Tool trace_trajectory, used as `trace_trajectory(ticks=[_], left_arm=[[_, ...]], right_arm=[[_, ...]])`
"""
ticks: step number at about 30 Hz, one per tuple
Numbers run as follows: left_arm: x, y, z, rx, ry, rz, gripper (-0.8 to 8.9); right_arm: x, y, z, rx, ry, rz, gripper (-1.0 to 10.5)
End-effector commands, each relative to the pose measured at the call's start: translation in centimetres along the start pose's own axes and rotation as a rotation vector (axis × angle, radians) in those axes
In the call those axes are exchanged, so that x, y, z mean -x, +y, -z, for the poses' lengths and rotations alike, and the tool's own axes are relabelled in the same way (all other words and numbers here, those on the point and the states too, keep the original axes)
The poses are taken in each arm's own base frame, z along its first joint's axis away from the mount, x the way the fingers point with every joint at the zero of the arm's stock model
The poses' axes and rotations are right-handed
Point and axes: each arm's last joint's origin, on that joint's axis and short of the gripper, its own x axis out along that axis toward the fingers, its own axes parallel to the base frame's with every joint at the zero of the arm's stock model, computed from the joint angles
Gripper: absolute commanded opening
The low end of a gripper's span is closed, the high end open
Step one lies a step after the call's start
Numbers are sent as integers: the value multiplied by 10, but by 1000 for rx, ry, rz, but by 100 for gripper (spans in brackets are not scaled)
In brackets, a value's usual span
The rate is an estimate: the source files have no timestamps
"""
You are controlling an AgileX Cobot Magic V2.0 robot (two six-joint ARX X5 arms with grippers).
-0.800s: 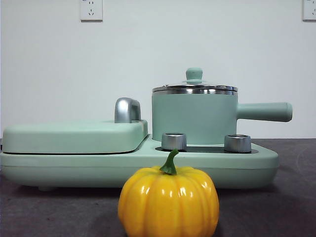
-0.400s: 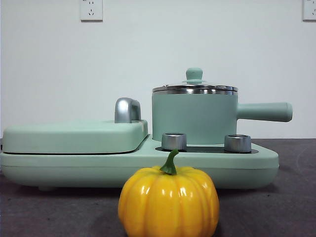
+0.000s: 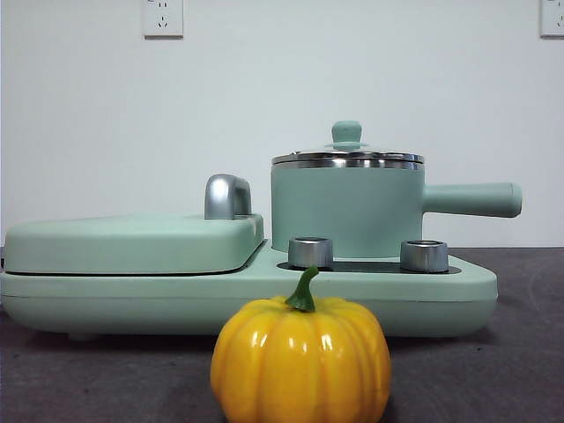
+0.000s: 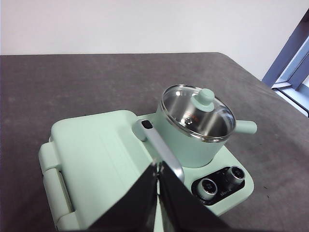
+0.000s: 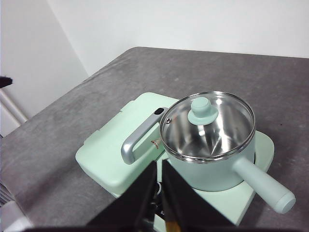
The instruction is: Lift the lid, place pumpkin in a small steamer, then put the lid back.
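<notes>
Front view: pumpkin (image 3: 301, 359) on dark surface (image 3: 493, 370), in front of mint-green cooker base (image 3: 441, 300), apart from it. Small steamer (image 3: 345, 210) on base behind two steel dials (image 3: 310, 252), lid (image 3: 347, 155) seated on rim, side handle pointing right. Flat griddle cover (image 3: 132, 242) to left.

Left wrist view: left hand (image 4: 158, 170) above griddle cover, jaws pressed together, gripping nothing.

Right wrist view: right hand (image 5: 158, 173) above base beside steamer, jaws nearly touching, gripping nothing.
</notes>
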Motion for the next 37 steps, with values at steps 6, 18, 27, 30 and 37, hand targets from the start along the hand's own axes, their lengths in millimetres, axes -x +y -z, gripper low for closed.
trace_trajectory(ticks=[6,18,27,30,37], left_arm=[[-1,0,-6,-7,-13,8,295],[-2,-1,-6,48,-11,13,563],[-6,-3,-7,43,5,41,562],[-11,-3,-10,45,25,58,562],[-33,-5,-23,40,86,117,560]], right_arm=[[1,0,3,-27,41,22,223],[2,0,6,-67,63,29,519],[2,0,6,-72,63,29,519],[2,0,6,-72,63,29,519],[2,0,6,-72,63,28,519]])
